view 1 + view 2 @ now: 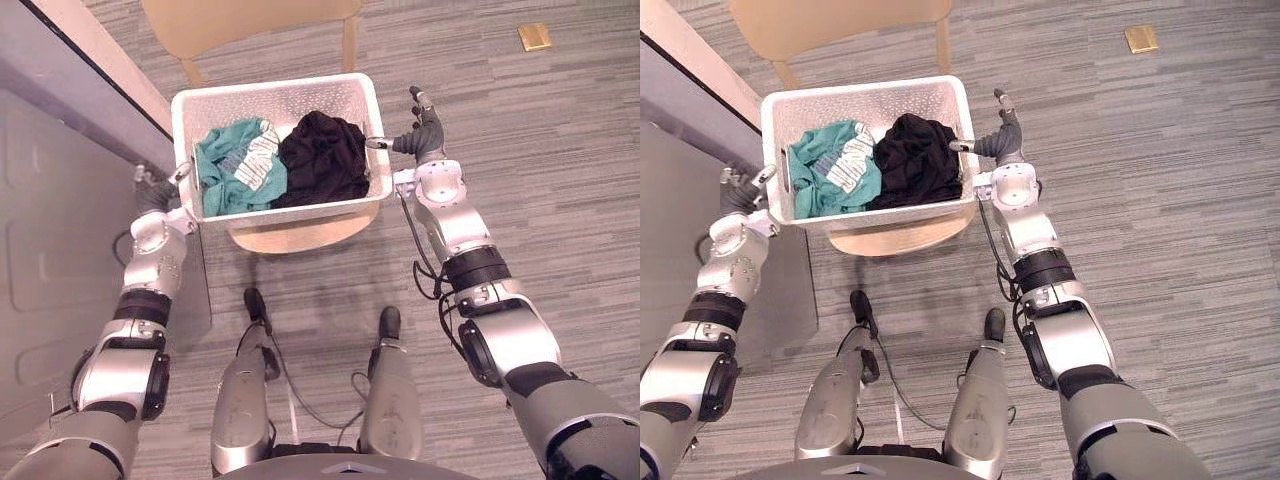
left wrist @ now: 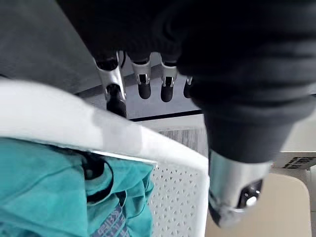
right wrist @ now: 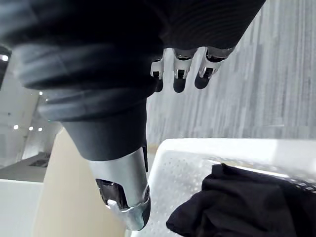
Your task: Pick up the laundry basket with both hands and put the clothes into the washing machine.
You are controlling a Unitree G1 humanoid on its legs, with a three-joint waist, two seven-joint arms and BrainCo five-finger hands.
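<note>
A white perforated laundry basket point(image 1: 272, 92) sits over the seat of a tan wooden chair point(image 1: 300, 235). Inside lie a teal garment point(image 1: 225, 172) with a striped cloth on it and a black garment point(image 1: 322, 155). My left hand point(image 1: 152, 192) is at the basket's left rim, fingers point(image 2: 143, 85) straight outside the wall and thumb point(image 2: 232, 197) over the rim. My right hand point(image 1: 428, 135) is at the right rim, fingers pointing away along the outside and thumb point(image 3: 123, 192) reaching onto the rim. Whether the basket still rests on the seat I cannot tell.
A grey panelled unit point(image 1: 45, 250) stands close on my left, with a pale ledge point(image 1: 100, 55) running behind it. The chair's back point(image 1: 250, 20) rises beyond the basket. Grey striped carpet spreads to the right, with a small brass floor plate point(image 1: 534, 37).
</note>
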